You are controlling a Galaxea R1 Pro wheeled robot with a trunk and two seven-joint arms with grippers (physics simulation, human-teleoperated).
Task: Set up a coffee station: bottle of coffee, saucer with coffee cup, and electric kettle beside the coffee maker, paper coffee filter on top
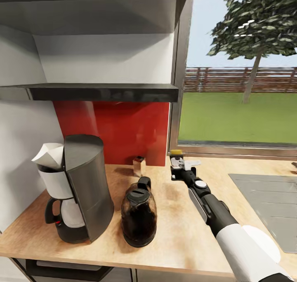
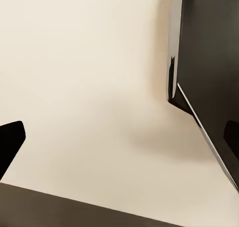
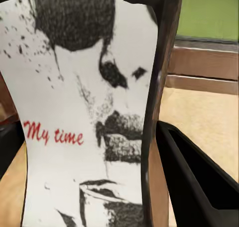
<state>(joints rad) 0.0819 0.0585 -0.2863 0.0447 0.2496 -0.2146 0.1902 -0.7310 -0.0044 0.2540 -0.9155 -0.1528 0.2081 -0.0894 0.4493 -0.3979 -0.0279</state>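
Near the window edge of the pale wooden countertop [image 1: 181, 232], the right gripper [image 1: 178, 169] pinches one white printed, yellow-capped coffee bottle [image 3: 84, 122]. Open board separates it from one dark glass electric kettle [image 1: 138, 216] and one grey coffee maker [image 1: 80, 187] carrying one white paper filter [image 1: 50, 155]. The left gripper is open and empty.

- Coffee maker [image 1: 84, 187]: dark grey body, black base, white carafe section.
- Paper coffee filter [image 1: 50, 155]: white.
- Electric kettle [image 1: 138, 214]: glossy black-brown, black lid.
- Countertop [image 1: 181, 228]: light wood grain.
- Backsplash [image 1: 123, 127]: red.
- Shelf [image 1: 103, 92]: black.
- Bottle of coffee [image 3: 84, 117]: white label, black ink print, red script "My time"; yellow cap.
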